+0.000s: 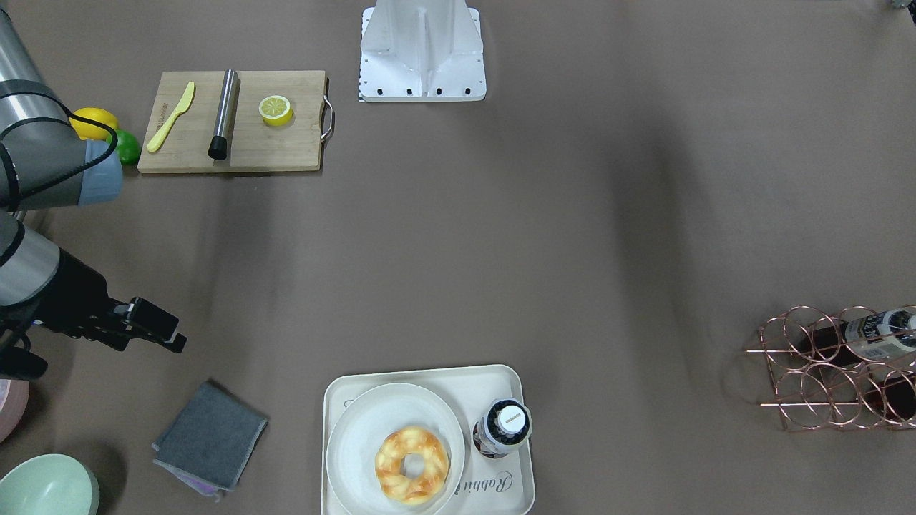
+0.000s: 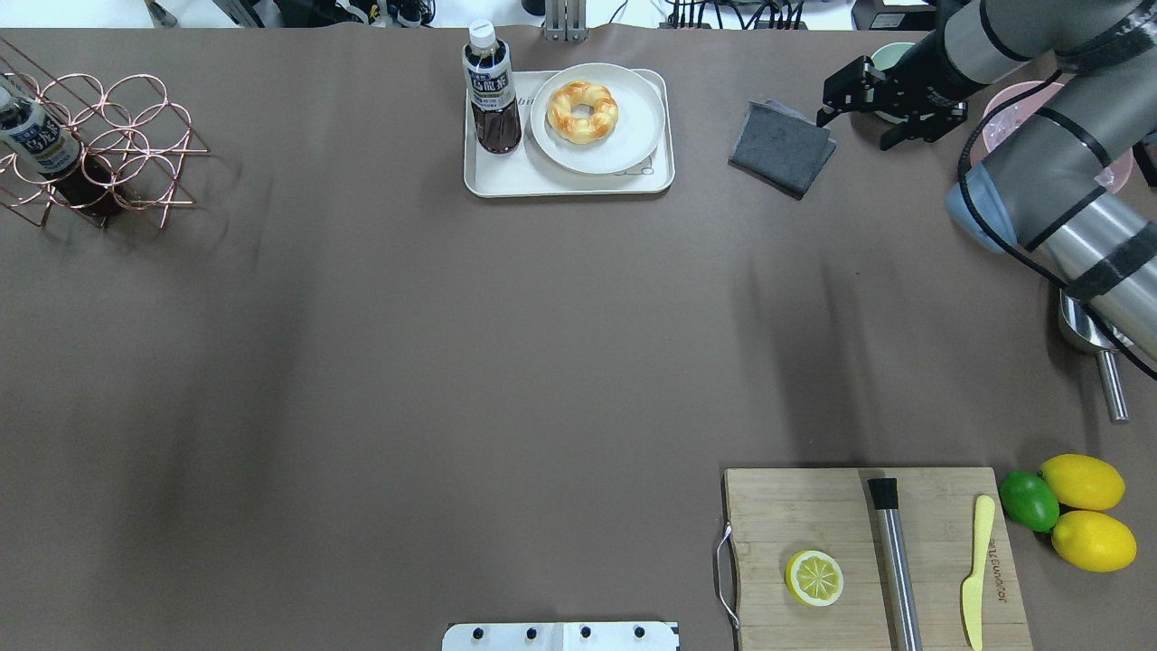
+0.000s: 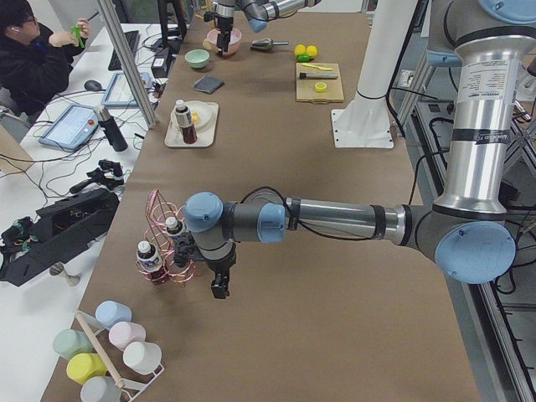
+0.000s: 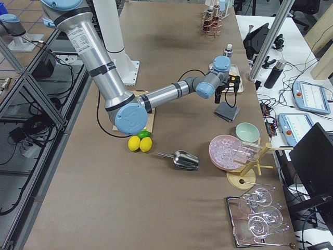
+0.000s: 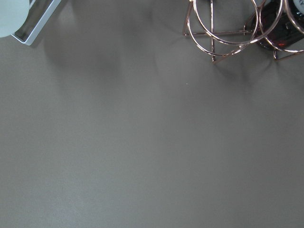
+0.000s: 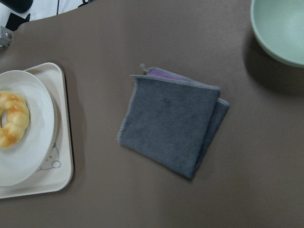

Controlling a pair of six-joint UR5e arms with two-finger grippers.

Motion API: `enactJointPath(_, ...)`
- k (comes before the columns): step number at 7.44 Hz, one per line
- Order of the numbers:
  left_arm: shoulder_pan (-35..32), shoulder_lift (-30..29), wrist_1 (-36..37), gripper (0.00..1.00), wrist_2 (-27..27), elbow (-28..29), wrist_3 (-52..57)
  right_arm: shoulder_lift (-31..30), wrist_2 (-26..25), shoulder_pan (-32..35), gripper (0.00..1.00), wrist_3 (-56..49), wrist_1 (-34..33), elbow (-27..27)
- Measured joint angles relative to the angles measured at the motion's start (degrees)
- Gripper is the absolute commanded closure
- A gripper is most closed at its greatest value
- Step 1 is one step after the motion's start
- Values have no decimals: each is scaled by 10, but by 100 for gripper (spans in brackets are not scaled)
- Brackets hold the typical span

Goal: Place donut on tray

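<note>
The donut (image 1: 412, 465) lies on a round white plate (image 1: 365, 429) that sits inside the cream tray (image 1: 429, 373), next to a dark bottle (image 1: 503, 428). The overhead view shows the donut (image 2: 583, 110), plate (image 2: 633, 136) and tray (image 2: 560, 183) at the table's far middle. My right gripper (image 2: 854, 127) hovers open and empty beside a grey cloth, right of the tray; its wrist view shows the donut (image 6: 12, 118) and tray (image 6: 52, 183) at the left edge. My left gripper (image 3: 219, 286) shows only in the exterior left view, near the wire rack; I cannot tell its state.
A folded grey cloth (image 2: 782, 149) lies between the right gripper and the tray. A green bowl (image 1: 46, 490) and a pink bowl (image 2: 1008, 113) stand near the right arm. A copper wire rack (image 2: 99, 145) holds bottles. A cutting board (image 2: 813, 515) carries a lemon half (image 2: 814, 578).
</note>
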Motion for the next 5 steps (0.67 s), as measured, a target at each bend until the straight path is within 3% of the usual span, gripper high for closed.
enactJointPath(2,-1,2,0,2,0,0,0,-67,11,22,0,-62,-17,50)
enactJointPath(5,-1,7,0,2,0,-1,0,-177,13,58,0,-181,-183,196)
